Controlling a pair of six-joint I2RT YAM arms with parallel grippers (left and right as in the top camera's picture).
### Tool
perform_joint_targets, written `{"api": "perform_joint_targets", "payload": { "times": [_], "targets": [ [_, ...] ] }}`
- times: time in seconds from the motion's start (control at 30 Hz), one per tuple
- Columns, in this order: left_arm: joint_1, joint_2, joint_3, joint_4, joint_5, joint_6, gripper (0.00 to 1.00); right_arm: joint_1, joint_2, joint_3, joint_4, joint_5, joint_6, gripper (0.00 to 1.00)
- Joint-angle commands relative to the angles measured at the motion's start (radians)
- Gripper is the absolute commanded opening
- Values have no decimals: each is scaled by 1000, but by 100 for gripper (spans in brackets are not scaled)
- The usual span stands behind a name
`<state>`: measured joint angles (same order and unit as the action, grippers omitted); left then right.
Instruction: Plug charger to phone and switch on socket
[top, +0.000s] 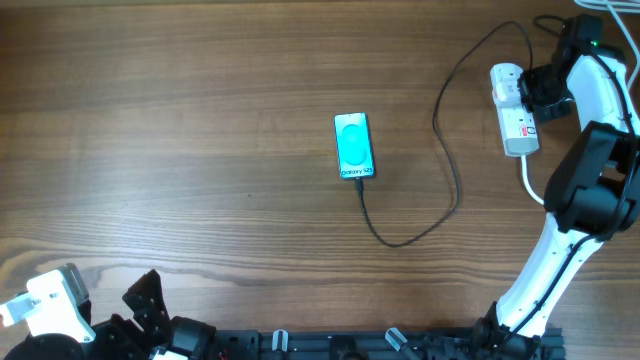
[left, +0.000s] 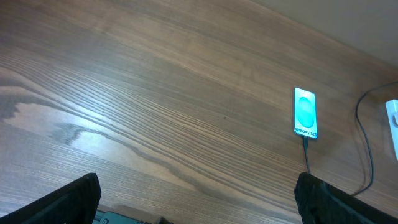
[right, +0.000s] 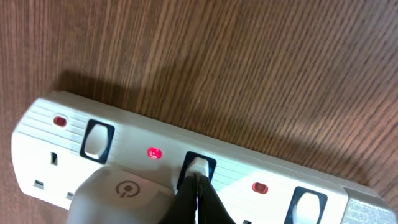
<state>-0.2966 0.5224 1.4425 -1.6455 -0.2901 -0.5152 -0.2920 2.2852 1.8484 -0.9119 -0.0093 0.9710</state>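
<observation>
The phone (top: 354, 146) with a turquoise screen lies flat mid-table, also in the left wrist view (left: 305, 112). The thin black charger cable (top: 447, 140) runs from the phone's lower edge, where its tip sits at the port, in a loop to the white socket strip (top: 513, 110) at the far right. My right gripper (right: 198, 180) is shut, its tips pressed on a white rocker switch of the socket (right: 267, 174); the red light (right: 154, 153) beside that switch glows. A white adapter (right: 118, 196) is plugged in next to it. My left gripper (left: 198, 202) is open and empty at the near left edge.
A thick white lead (top: 530, 180) leaves the socket's near end and curves toward the right arm (top: 590, 170). Two other socket lights (right: 60, 121) look dim. A black rail runs along the table's front edge (top: 330, 345).
</observation>
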Motion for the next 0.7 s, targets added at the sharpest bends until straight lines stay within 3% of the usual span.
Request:
{"api": "perform_joint_targets", "payload": {
  "times": [0.0,0.27,0.53,0.67],
  "targets": [
    [-4,-5,-5,3,5,-17,100,24,11,-8,-45,-34,-50,4],
    [-4,-5,-5,3,5,-17,100,23,-304,-8,-220,93,-69,4],
    [-4,-5,-5,3,5,-17,100,24,-761,-8,-393,10,-356,4],
    [-4,-5,-5,3,5,-17,100,24,-998,-8,-559,13,-396,4]
  ]
}}
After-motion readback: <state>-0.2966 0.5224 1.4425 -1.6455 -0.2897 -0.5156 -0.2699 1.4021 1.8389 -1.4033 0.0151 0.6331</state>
